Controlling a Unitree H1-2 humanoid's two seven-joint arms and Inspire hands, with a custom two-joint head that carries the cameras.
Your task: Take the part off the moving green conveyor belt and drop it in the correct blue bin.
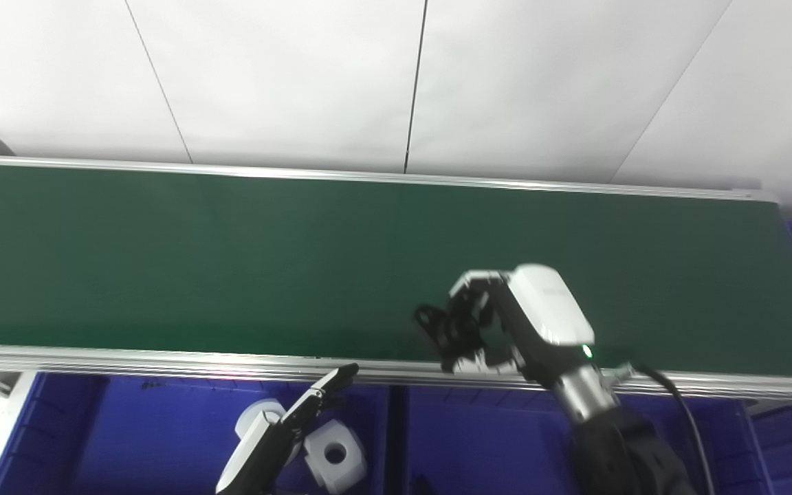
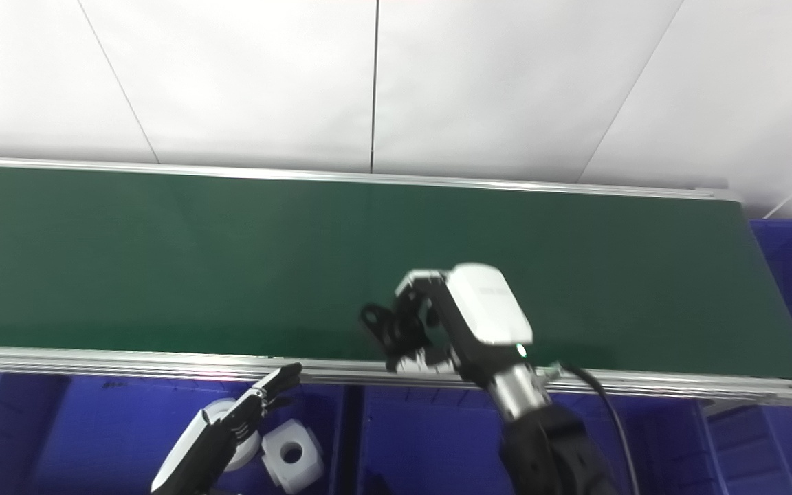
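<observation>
White panelled wall behind, green conveyor belt (image 1: 231,254) running across. The right hand (image 1: 499,323) sits over the belt's near edge with its fingers curled around a small black part (image 1: 437,326), looks clamped on it (hard to see much, it's dark and glossy-ish, maybe a ring end). The left hand (image 1: 279,430) hangs low with fingers extended, empty, over a blue bin (image 1: 93,440) holding white nuts (image 1: 334,454). Risk from here: the grip looks like fingertips only, so the part could slip and land in the wrong bin.
</observation>
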